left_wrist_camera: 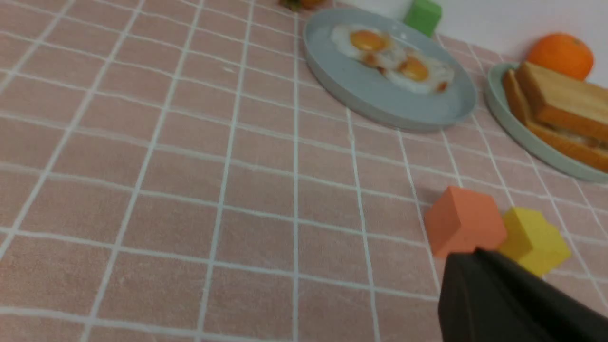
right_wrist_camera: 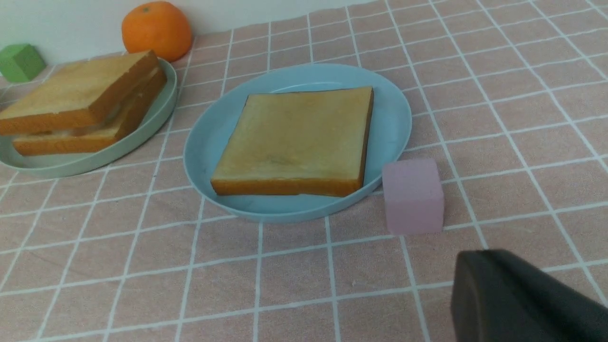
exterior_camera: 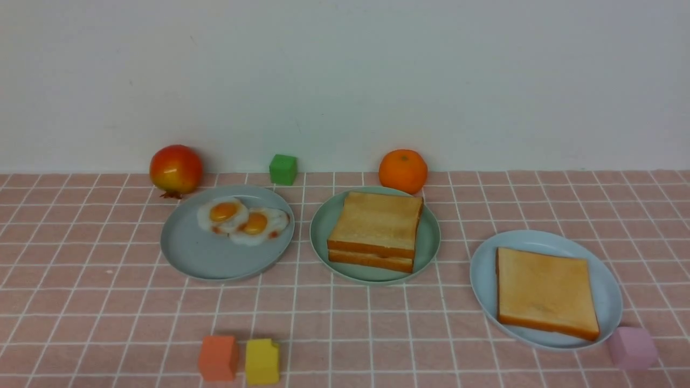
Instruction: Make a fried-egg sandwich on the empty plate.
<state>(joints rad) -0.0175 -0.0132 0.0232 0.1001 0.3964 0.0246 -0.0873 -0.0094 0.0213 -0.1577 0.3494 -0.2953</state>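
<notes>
Front view, left to right: a grey-blue plate (exterior_camera: 186, 253) in the left centre of the frame carries 2 loose fried eggs (exterior_camera: 242, 220); the mint-green plate (exterior_camera: 428, 245) in the centre carries the fried-egg sandwich (exterior_camera: 375, 229), 2 toast slices stacked with a pale layer between them; a second grey-blue plate (exterior_camera: 606, 285) at the lower right holds 1 plain toast slice (exterior_camera: 545, 291). Neither arm shows in this view.

The sandwich looks already assembled, so the task appears finished and no further grasp seems called for. Both arms seem to be pulled clear of the plates.

In the left wrist view the sandwich sits at the right edge of the frame, well apart from the left gripper (left_wrist_camera: 503, 299), a dark shape at the lower right corner, clenched and empty. In the right wrist view the sandwich lies at the upper left, well apart from the right gripper (right_wrist_camera: 517, 299) at the lower right, also closed on nothing. Neither arm looks clearly nearer. The sandwich is square, with no long axis.
</notes>
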